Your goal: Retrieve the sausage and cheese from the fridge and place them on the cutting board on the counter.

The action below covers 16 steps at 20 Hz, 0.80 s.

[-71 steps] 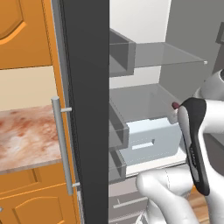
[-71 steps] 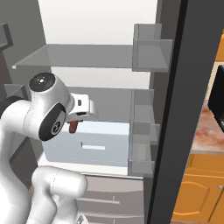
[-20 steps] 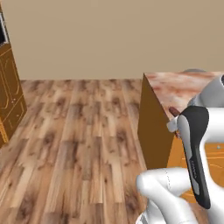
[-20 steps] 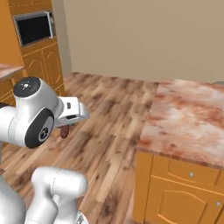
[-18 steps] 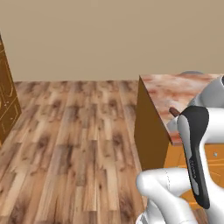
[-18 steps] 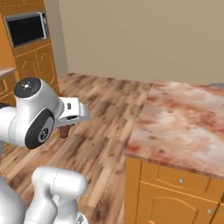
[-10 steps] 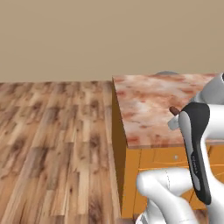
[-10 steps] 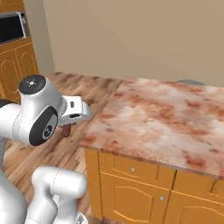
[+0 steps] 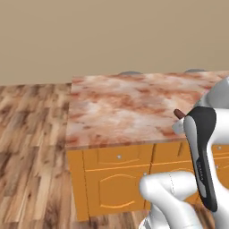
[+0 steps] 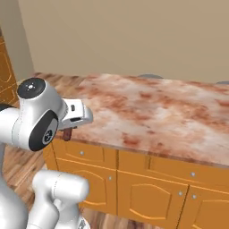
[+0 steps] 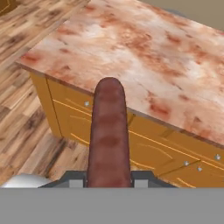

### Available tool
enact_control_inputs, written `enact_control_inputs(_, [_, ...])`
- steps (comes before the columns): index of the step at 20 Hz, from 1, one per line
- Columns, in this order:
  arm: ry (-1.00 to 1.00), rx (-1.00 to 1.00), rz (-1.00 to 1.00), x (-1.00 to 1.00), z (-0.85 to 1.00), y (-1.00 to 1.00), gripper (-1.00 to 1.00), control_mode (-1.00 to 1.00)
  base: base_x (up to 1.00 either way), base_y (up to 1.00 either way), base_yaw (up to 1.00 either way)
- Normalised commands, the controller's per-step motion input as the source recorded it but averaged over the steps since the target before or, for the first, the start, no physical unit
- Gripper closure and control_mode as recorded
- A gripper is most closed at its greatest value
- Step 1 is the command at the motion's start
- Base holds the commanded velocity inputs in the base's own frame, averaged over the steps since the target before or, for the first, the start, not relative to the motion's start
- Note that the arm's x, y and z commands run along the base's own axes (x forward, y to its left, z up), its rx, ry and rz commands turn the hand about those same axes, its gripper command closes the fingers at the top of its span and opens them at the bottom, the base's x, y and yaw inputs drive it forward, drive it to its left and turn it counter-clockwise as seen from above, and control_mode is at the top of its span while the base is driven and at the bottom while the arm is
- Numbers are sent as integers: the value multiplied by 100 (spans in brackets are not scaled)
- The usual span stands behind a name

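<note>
A dark red-brown sausage [image 11: 109, 131] stands lengthwise between the fingers of my gripper [image 11: 109, 178], which is shut on it. In the hand view it hangs over the front edge of the reddish-pink marbled counter [image 11: 144, 48]. From the left base view only the sausage's tip [image 9: 179, 113] pokes out behind my forearm, above the counter [image 9: 125, 103]. In the right base view the sausage [image 10: 67, 135] hangs under the gripper [image 10: 69, 129] at the counter's [image 10: 156, 107] near left corner. The cheese, the fridge and the cutting board are out of view.
Orange cabinet doors and drawers [image 9: 120, 179] run under the counter. Wooden floor [image 9: 31, 147] lies to the left of it. A beige wall stands behind. Two grey rounded tops [image 9: 129, 72] [image 9: 195, 70] peek over the counter's far edge.
The whole picture has shifted as the base drove and turned from the fridge across the floor; the counter is now close and central. The sausage stays in the shut gripper.
</note>
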Motion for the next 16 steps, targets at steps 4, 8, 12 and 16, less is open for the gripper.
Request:
enact_control_inputs(4, [0, 0, 0, 0, 0, 0, 100, 100, -13, -100, -14])
enact_control_inputs(8, [0, 0, 0, 0, 0, 0, 100, 100, -15, -100, -16])
enact_control_inputs(12, [0, 0, 0, 0, 0, 0, 100, 100, -11, -100, -11])
enact_control_inputs(16, [0, 0, 0, 0, 0, 0, 100, 100, -2, -100, -4])
